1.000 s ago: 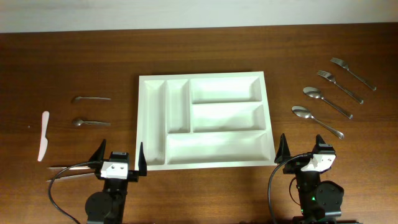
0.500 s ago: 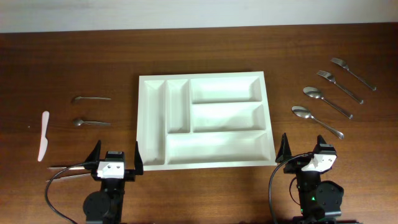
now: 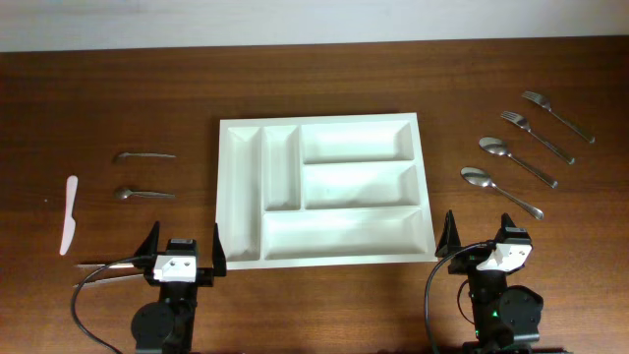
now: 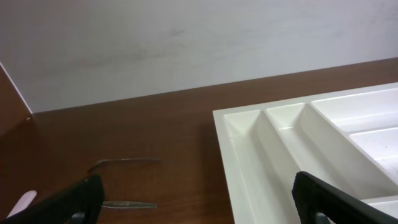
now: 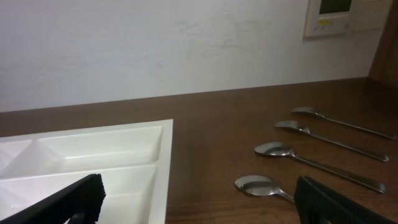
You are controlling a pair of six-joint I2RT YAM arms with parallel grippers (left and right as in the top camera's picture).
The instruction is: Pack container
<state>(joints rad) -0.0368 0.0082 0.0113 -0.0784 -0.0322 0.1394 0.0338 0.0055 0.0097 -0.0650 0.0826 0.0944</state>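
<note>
Left gripper (image 3: pixel 185 241): stood spread, 7 o'clock from cutlery tray (image 3: pixel 324 258)
Right gripper (image 3: pixel 479 239): stood spread, 5 o'clock

Wooden table (image 3: pixel 324 88): container (image 3: pixel 354 184), spoons (image 3: pixel 501 192), forks (image 3: pixel 536 136), knife (image 3: pixel 70 211)

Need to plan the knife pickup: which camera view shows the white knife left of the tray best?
Overhead: the white knife shows whole, end to end, nothing covering it. The left wrist view catches only a pale tip at its bottom left edge, probably the knife; the right wrist view shows none of it.
</note>
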